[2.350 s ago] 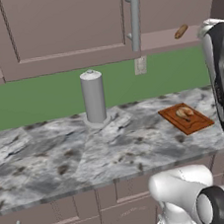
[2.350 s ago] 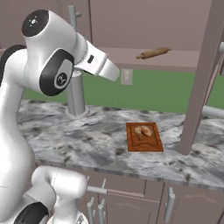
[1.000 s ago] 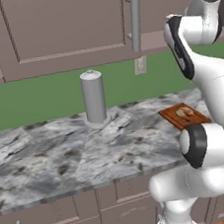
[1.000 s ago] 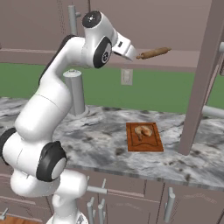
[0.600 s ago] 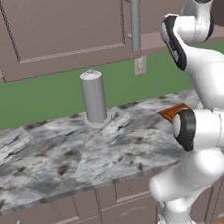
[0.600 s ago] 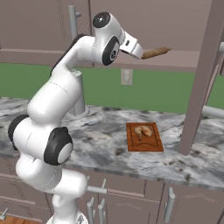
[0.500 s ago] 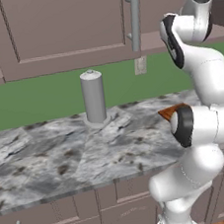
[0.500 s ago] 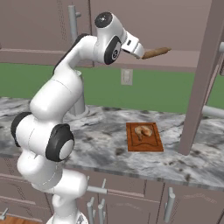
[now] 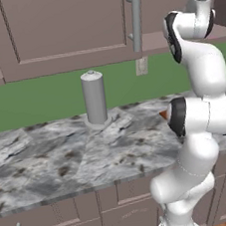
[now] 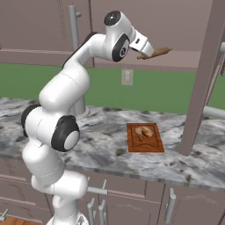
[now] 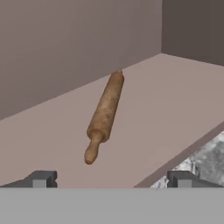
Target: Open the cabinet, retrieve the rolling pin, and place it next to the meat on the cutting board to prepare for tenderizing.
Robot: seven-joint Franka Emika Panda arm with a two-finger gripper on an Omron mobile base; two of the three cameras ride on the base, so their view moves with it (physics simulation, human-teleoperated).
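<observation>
Now at the open cabinet [image 10: 206,79], the gripper [image 11: 111,178], raised from earlier, faces the rolling pin [image 11: 104,116] on the shelf, fingers spread. Pickup pending; meat [image 10: 143,131] waits on cutting board [image 10: 145,148].

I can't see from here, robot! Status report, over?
Pincer open, empty. Rolling pin lying on cabinet shelf ahead, untouched. Nothing between them.

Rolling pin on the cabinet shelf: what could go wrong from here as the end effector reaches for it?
1. The rolling pin lies loose on the cabinet shelf, ahead of the open end effector. Being round, it may roll away if a finger nudges it.
2. It lies at a slant to the fingers, so closing now may catch only its thin handle.
3. The shelf edge is close, with the counter below; a pushed pin could fall off, perhaps near the cutting board and the meat.
</observation>
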